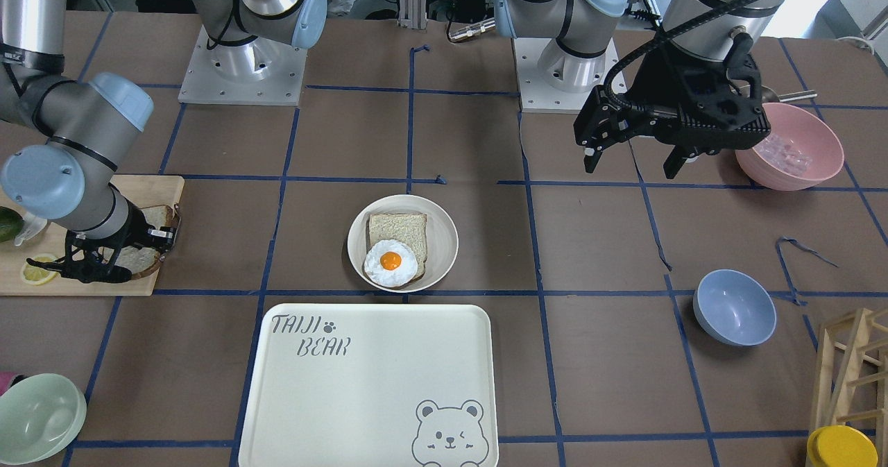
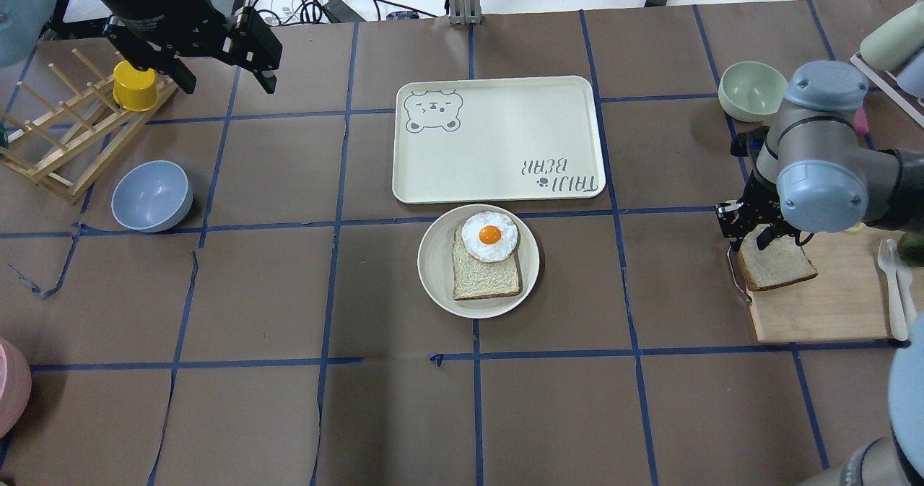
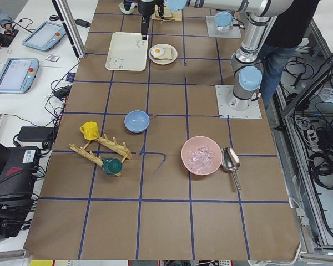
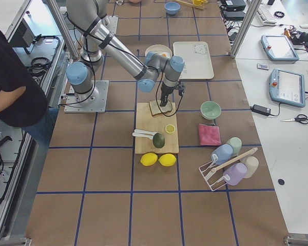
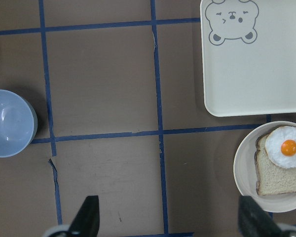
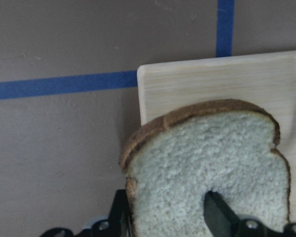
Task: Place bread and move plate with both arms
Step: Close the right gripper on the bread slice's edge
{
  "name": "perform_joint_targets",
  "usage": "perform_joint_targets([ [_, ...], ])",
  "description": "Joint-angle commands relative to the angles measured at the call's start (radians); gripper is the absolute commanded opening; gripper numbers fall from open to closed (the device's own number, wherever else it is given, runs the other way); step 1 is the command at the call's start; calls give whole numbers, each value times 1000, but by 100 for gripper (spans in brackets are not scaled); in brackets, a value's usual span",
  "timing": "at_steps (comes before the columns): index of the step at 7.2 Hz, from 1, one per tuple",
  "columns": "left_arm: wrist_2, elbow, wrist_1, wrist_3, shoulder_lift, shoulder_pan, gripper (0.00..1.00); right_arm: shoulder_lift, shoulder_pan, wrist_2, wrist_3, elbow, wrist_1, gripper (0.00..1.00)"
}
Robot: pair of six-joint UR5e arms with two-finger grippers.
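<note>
Bread (image 6: pixel 207 163), dark-crusted, at corner of wooden cutting board (image 2: pixel 823 313), robot's right end of table. Right gripper (image 2: pixel 751 230) closing on it: one finger on the crumb face, the other at the crust edge. Plate (image 2: pixel 440 284) at table centre, well apart, holds pale slice (image 2: pixel 485 276) and fried egg (image 2: pixel 489 237); bear tray (image 2: pixel 505 146) just beside. Left gripper (image 2: pixel 227 81) spread wide, empty, high over gap between blue bowl and plate.
</note>
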Motion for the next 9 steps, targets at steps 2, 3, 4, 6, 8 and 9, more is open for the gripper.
perform_joint_targets([
  [2, 0, 0, 0, 0, 0, -2, 100, -4, 0, 2, 5, -21, 4, 0],
  [3, 0, 0, 0, 0, 0, 0, 100, -3, 0, 0, 8, -59, 18, 0],
  [4, 0, 0, 0, 0, 0, 0, 100, -4, 0, 2, 10, -73, 29, 0],
  [6, 0, 0, 0, 0, 0, -2, 100, -17, 1, 2, 7, -76, 52, 0],
  [8, 0, 0, 0, 0, 0, -2, 100, -37, 6, 2, 7, -138, 146, 0],
  [9, 0, 0, 0, 0, 0, -2, 100, -53, 13, 3, 8, -203, 238, 0],
])
